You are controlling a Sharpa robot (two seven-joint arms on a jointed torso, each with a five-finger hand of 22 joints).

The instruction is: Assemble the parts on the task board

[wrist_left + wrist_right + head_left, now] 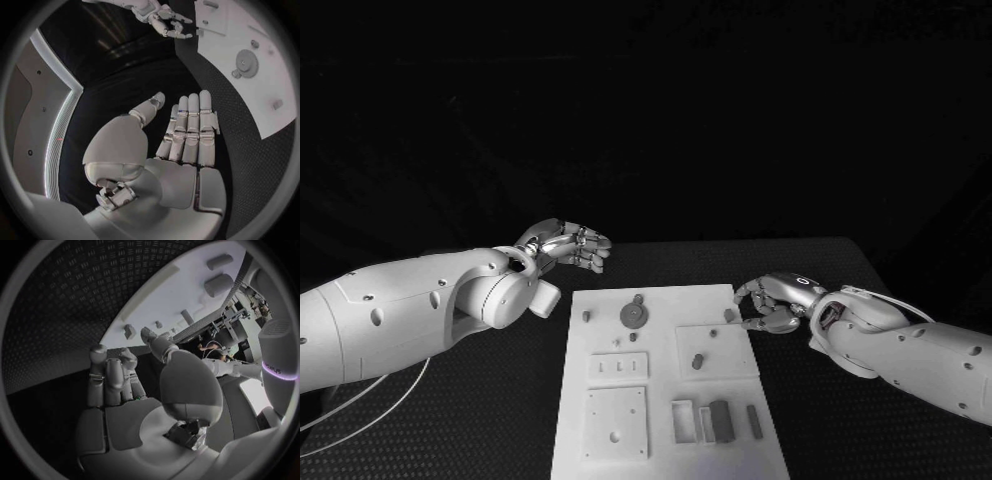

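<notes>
Right hand (773, 303) at the task board's (661, 440) right edge seems to reach for a small part (730, 315), though hard to confirm, left hand (567, 245) released over the counter (473, 440); seat it slowly, square to its slot.

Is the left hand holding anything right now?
No. The left hand is open: fingers straight, palm bare, off the board.

Task board (661, 400) between left hand (567, 245), right hand (773, 300)
</notes>
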